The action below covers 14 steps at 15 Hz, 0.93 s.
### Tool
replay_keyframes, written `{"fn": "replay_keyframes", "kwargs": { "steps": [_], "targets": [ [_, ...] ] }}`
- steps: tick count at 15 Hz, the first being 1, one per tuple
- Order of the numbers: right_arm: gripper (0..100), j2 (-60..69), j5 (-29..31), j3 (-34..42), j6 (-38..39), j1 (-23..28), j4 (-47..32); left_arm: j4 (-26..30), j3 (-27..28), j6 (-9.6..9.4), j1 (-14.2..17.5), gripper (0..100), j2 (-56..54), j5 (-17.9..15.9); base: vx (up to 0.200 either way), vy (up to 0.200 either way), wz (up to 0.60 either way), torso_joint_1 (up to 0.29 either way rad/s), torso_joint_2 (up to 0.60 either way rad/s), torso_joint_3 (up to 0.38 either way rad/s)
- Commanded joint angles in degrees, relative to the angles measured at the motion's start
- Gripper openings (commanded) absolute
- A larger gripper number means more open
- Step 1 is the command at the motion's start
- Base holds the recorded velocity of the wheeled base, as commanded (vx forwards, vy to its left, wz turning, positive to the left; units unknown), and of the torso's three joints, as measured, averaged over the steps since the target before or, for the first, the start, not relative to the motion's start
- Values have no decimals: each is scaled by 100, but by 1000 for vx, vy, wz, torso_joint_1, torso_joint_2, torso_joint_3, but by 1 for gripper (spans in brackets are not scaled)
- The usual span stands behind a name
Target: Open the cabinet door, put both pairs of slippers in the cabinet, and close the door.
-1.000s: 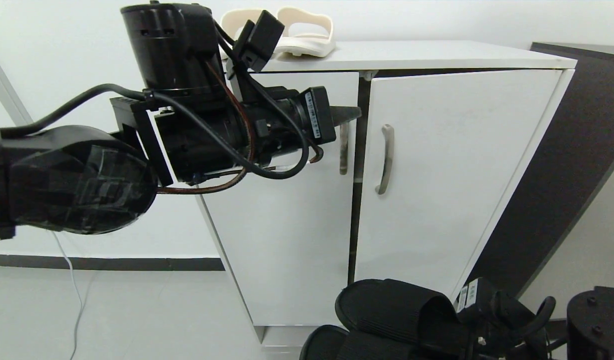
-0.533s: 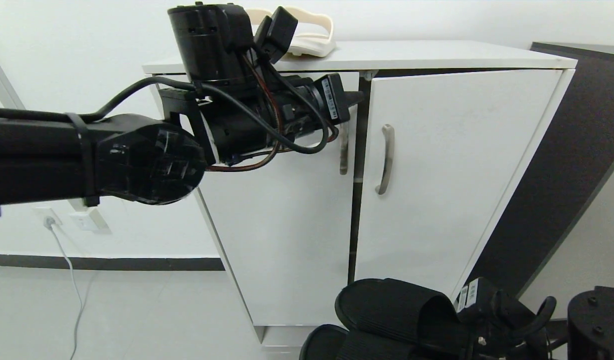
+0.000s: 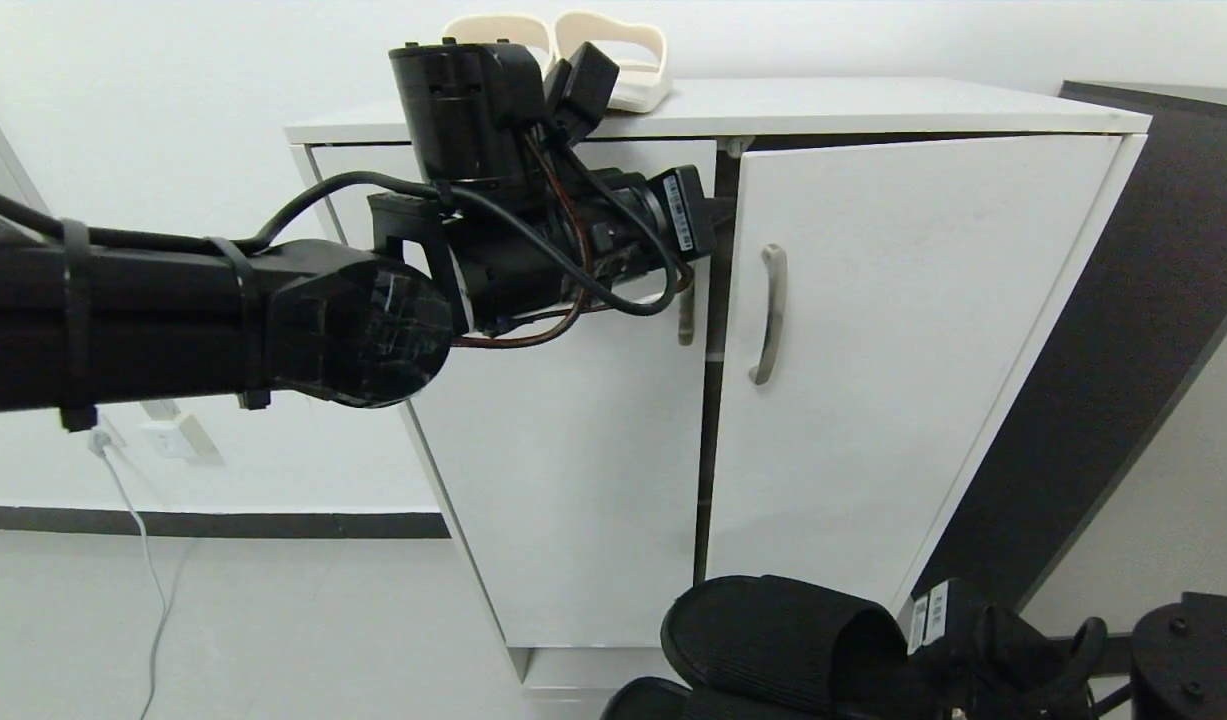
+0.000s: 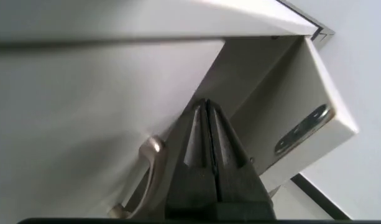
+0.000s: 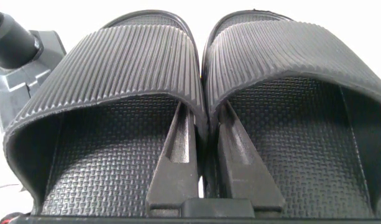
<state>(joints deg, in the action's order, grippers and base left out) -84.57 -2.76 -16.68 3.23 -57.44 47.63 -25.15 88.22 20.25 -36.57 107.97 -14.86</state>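
Now we see the left claw (image 4: 206,109) pressed together at the gap between the cabinet (image 3: 573,480) doors, by the left handle (image 3: 685,320). Our right claw (image 5: 206,158) is clamped on the black slippers (image 5: 115,81) below; beige slippers (image 3: 645,92) sit on the cabinet top.

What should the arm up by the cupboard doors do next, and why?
Probably sweep the left gripper sideways to push the white right-hand cabinet door wider. The gripper is shut, its tip at the dark gap between the doors, and that door is only slightly ajar. The right gripper holds the pair of black ribbed slippers, which cannot fit through yet.
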Motion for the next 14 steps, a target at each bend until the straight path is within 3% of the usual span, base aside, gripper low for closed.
{"fn": "replay_keyframes", "kwargs": {
  "steps": [1,6,8,10,12,14],
  "targets": [
    [0,-34,-15,33,2,-57,1,-25,-68,14,-122,0,-4,1,-200,0,0,12,2,7],
    [0,-7,-15,94,2,-259,10,-60,-605,-109,-1150,0,-356,9,-200,0,0,1,0,4],
    [0,10,-15,121,2,-276,18,-298,-684,-100,-1221,0,-391,18,-100,0,0,-1,1,1],
    [0,2,-6,112,11,-276,27,-614,-763,-100,-1036,0,-373,27,0,0,0,0,0,0],
    [0,-60,-6,121,29,-232,27,-658,-1123,-100,-553,0,-663,27,0,0,0,0,0,0],
    [0,-201,126,-11,46,154,27,-658,-1589,-100,-25,0,-1164,62,0,0,0,0,0,0]
  ]
}}
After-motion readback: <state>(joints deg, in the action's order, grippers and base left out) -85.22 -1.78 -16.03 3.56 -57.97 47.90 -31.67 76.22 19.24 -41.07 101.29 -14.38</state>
